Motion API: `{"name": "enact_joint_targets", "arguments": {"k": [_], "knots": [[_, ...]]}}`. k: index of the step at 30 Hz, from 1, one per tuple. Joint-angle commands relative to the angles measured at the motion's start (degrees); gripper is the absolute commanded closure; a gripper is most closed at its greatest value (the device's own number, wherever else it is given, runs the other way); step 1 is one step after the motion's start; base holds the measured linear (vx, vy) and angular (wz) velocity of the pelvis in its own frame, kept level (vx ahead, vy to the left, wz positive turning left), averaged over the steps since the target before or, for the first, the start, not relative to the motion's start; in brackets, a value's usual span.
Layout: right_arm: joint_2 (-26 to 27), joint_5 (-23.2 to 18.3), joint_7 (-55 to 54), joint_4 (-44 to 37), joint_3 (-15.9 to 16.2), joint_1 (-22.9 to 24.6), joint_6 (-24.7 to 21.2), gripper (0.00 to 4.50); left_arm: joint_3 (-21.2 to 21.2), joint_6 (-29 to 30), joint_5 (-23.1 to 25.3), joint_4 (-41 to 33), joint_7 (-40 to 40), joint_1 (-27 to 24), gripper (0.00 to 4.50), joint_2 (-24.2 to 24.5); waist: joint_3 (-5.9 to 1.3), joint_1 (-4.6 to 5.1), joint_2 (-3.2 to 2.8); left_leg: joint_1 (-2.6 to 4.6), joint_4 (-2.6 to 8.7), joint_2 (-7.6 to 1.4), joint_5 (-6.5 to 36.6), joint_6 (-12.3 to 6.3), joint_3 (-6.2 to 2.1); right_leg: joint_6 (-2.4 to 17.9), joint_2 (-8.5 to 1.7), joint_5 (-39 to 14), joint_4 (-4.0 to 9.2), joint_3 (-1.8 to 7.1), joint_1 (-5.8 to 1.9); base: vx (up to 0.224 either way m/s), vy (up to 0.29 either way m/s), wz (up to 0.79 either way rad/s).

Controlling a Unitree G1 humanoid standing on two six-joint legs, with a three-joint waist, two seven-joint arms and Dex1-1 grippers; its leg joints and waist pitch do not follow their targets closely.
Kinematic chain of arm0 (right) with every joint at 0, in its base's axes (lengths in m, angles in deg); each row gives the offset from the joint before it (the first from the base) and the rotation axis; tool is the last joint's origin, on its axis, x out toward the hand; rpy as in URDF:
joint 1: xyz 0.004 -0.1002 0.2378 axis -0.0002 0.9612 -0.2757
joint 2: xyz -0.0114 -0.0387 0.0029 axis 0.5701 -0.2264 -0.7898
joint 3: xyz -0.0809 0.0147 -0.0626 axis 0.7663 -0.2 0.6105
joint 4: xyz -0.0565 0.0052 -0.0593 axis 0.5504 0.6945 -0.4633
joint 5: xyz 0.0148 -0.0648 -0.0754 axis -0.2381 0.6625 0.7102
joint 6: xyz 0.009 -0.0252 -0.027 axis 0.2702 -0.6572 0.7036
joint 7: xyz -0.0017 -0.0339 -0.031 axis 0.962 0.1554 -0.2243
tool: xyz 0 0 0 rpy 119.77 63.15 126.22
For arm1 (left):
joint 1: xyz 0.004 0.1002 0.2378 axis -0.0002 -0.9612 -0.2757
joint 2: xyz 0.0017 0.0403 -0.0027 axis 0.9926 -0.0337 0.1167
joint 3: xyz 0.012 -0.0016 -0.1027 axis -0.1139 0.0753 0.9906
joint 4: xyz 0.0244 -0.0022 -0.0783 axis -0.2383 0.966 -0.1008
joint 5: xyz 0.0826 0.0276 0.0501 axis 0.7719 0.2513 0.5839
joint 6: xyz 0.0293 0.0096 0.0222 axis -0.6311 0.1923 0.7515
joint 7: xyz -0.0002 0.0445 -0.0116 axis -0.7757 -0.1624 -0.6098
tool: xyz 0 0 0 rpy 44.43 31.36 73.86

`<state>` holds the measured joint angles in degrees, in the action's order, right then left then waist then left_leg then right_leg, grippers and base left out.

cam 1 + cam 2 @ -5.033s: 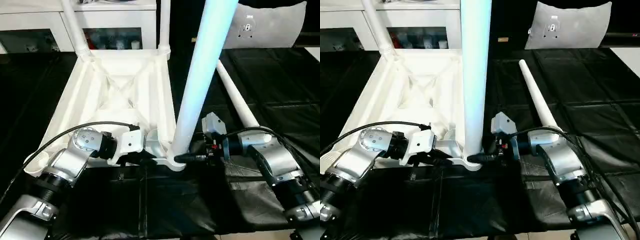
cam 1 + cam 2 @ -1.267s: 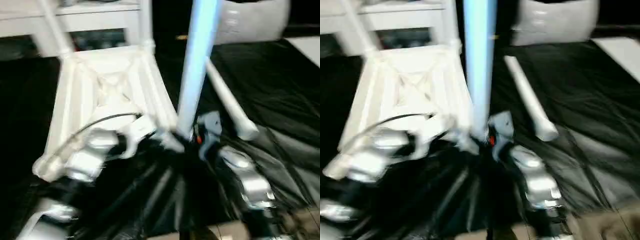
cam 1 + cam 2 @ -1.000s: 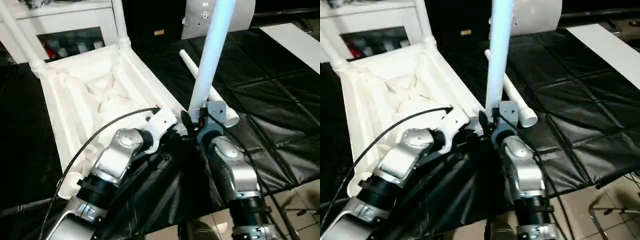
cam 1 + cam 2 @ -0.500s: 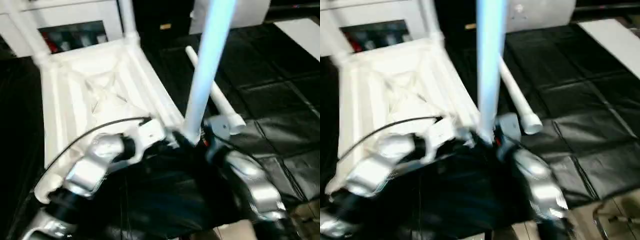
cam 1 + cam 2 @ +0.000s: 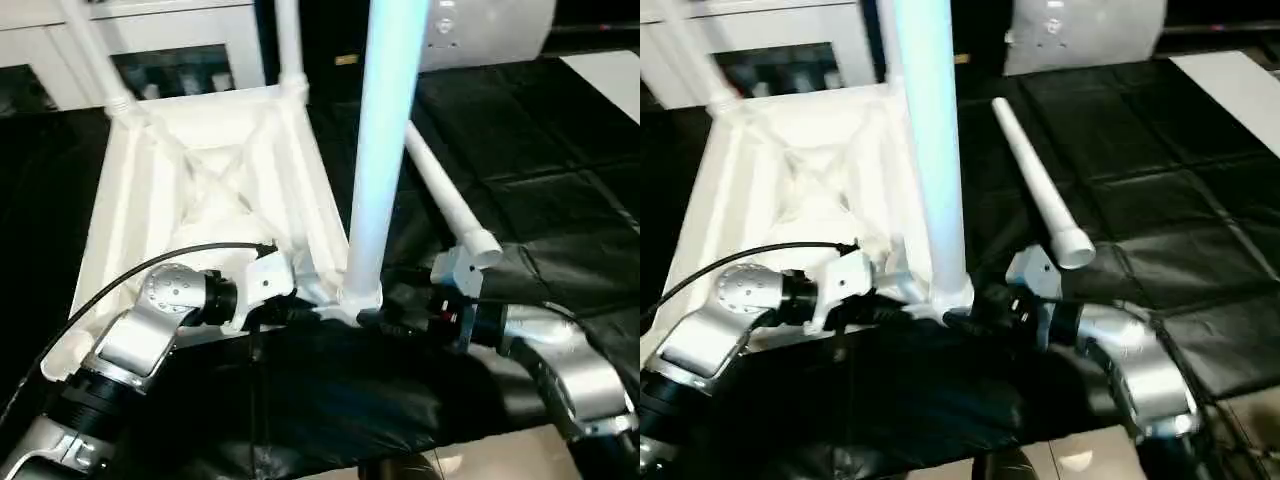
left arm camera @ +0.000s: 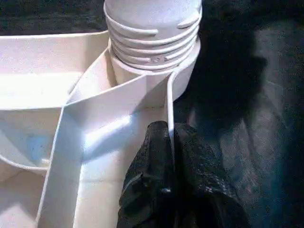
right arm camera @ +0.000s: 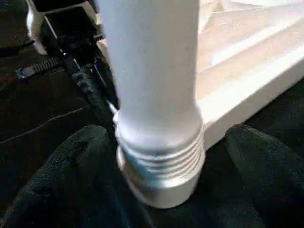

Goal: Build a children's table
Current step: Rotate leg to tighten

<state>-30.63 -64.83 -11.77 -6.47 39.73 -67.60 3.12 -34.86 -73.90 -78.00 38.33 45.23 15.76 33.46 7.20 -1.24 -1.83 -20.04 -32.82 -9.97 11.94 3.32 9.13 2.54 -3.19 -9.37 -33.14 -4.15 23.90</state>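
The table top (image 5: 200, 190) lies upside down on the black-covered bench (image 5: 560, 160), underside ribs facing up. Two legs (image 5: 290, 50) stand in the far corner sockets, at about eleven and twelve o'clock from where the robot stands. A third leg (image 5: 385, 150) rises upright from the near corner socket (image 5: 358, 297) just in front of the robot, toward its right; its ribbed end (image 6: 152, 33) sits in the socket with the ridges showing above the collar. The fourth leg (image 5: 1040, 190) lies loose on the bench at about one o'clock, well apart from the top, its open end pointing toward the robot.

The left hand (image 6: 168, 161) is clenched on the thin raised rim (image 6: 169, 109) of the top, one black finger on each side of it, right beside the near socket. The right hand (image 7: 156, 156) is released: its two fingers (image 7: 71, 161) are spread wide on either side of the upright leg's base, close to it but not gripping.

A white cabinet (image 5: 180, 40) stands behind the bench, and a pale cushion (image 5: 1090, 30) sits at the far edge.
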Motion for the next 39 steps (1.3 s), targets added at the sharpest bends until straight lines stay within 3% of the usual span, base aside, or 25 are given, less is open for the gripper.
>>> {"name": "enact_joint_targets", "arguments": {"k": [1,3,7,10,11,12,17,24,30,33,34,35,37,39], "knots": [[-0.8,0.7,2.4,2.4,2.4,-2.6,1.7,0.05,-2.8,-1.2,-0.2,1.2,4.4,0.4,4.5,1.4,-4.85,-0.12,0.54,-0.28,2.71,-2.69,0.2,-8.35,-0.4,13.5,-4.57,-8.0,2.74,3.22,-4.03,0.0,0.0,0.0],[-0.8,1.3,3.3,3.7,3.2,-3.7,2.8,0.05,-3.1,-1.6,-0.4,1.3,5.3,0.6,4.5,1.7,-4.98,-0.47,0.56,-0.37,2.48,-2.65,-1.2,-9.32,-0.3,14.6,-4.64,-5.3,2.28,3.24,-4.09,0.0,0.0,0.0],[-0.3,1.8,6.3,6.3,4.3,-6.1,4.0,0.22,-3.8,-3.0,-0.1,2.2,6.4,1.2,4.5,1.7,-5.08,-1.03,1.0,-0.34,2.42,-2.77,-0.7,-9.29,-0.19,14.4,-4.76,-6.7,2.29,3.24,-4.15,0.0,0.0,0.0],[0.4,1.6,8.2,8.6,5.5,-8.2,4.6,0.42,-3.9,-4.0,0.1,3.0,6.9,1.6,4.5,1.6,-4.98,-1.17,0.85,-0.32,2.41,-2.79,0.7,-8.28,-0.21,14.1,-4.76,-9.1,2.38,3.24,-4.06,0.0,0.0,0.0],[0.5,1.5,8.3,8.7,5.6,-8.4,4.6,0.51,-3.9,-4.1,0.1,3.1,6.9,1.6,4.5,1.6,-4.82,-1.11,1.29,-0.49,2.43,-2.69,1.5,-7.92,-0.21,13.7,-4.79,-10.4,2.49,3.3,-4.12,0.0,0.0,0.0],[0.5,1.3,8.8,9.3,6.0,-8.8,4.8,0.77,-4.0,-4.3,0.1,3.3,6.9,1.8,4.5,1.6,-4.76,-1.18,1.1,-0.37,2.43,-2.73,2.4,-7.26,-0.2,13.2,-4.85,-12.4,2.69,3.33,-3.95,0.0,0.0,0.0],[1.3,1.4,10.8,12.0,7.0,-10.6,5.9,1.09,-4.2,-5.4,0.6,4.4,7.3,2.3,4.5,1.6,-4.53,-1.22,1.43,-0.27,2.52,-2.62,4.8,-5.6,-0.21,11.5,-4.78,-17.2,3.09,3.39,-3.76,0.0,0.0,0.0],[1.8,1.2,12.3,13.8,7.6,-11.6,6.2,1.68,-4.4,-5.8,0.5,4.6,7.5,2.4,4.5,1.9,-4.72,-1.29,1.51,-0.54,2.38,-2.64,2.2,-6.6,-0.25,12.6,-4.71,-12.0,2.45,3.4,-3.91,0.0,0.0,0.0],[1.8,0.5,14.1,14.0,8.2,-11.5,4.8,1.83,-4.2,-5.6,0.1,4.3,8.0,2.0,4.5,2.4,-4.28,-1.3,1.29,-0.46,2.57,-2.67,3.6,-6.35,-0.29,12.2,-4.67,-14.0,2.77,3.37,-3.74,0.0,0.0,0.0],[2.1,-0.3,14.1,13.2,8.1,-10.9,3.6,1.84,-3.9,-4.2,-0.6,3.3,7.8,1.5,4.5,2.4,-4.07,-1.37,1.18,-0.44,2.67,-2.76,4.2,-6.16,-0.34,12.4,-4.7,-14.3,2.82,3.38,-3.68,0.0,0.0,0.0],[2.5,-1.4,13.8,11.8,7.9,-10.0,2.0,1.84,-3.4,-2.1,-1.2,1.4,6.7,0.6,4.5,2.1,-3.8,-1.46,0.81,-0.5,2.73,-2.72,4.5,-6.04,-0.38,12.4,-4.73,-14.7,2.9,3.36,-3.56,0.0,0.0,0.0],[2.5,-1.4,13.8,11.8,7.9,-10.0,2.0,1.84,-3.4,-2.1,-1.2,1.4,6.7,0.6,4.5,2.1,-3.84,-1.44,1.04,-0.49,2.76,-2.8,4.8,-5.84,-0.36,12.4,-4.78,-14.6,2.94,3.43,-3.7,0.0,0.0,0.0],[3.2,-2.4,12.0,8.7,7.7,-8.1,0.0,1.84,-2.8,1.2,-1.7,-2.5,4.3,-1.1,4.5,1.8,-3.55,-1.5,0.54,-0.49,2.93,-2.94,5.2,-5.46,-0.48,12.5,-4.77,-14.5,2.86,3.47,-3.55,0.0,0.0,0.0],[4.6,-2.9,8.4,5.0,7.3,-5.4,-1.5,1.85,-2.3,5.8,-1.4,-6.7,0.5,-3.2,4.5,0.9,-3.27,-1.24,0.94,-0.5,3.18,-3.06,5.9,-5.05,-0.42,12.3,-4.7,-15.1,3.01,3.55,-3.55,0.0,0.0,0.0]]}}
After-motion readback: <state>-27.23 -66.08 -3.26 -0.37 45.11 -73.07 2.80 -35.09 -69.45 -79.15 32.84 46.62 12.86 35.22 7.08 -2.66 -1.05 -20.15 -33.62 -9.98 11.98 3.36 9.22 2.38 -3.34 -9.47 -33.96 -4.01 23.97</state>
